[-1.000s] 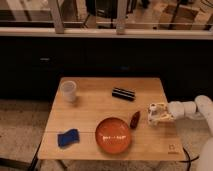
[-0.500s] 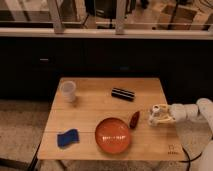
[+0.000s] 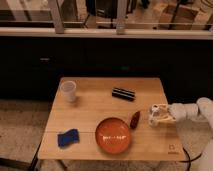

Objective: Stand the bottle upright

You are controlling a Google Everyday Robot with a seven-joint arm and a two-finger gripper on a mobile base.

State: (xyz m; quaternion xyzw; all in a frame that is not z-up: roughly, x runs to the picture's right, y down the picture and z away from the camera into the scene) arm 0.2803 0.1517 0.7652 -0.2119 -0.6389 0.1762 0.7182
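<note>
Wooden desk (image 3: 90,107) carries everything: an orange bowl (image 3: 113,135) near the front edge, a white cup (image 3: 68,91) toward the back left corner, a blue sponge (image 3: 67,137) at the front left, a black cylinder (image 3: 123,93) lying toward the back edge, a dark red item (image 3: 135,119) beside the bowl. At the right edge, the hand (image 3: 156,115) appears open beside the cream-white bottle (image 3: 158,111). To do this well, I'd tilt it fully vertical, set its base flat, then release gently.
</note>
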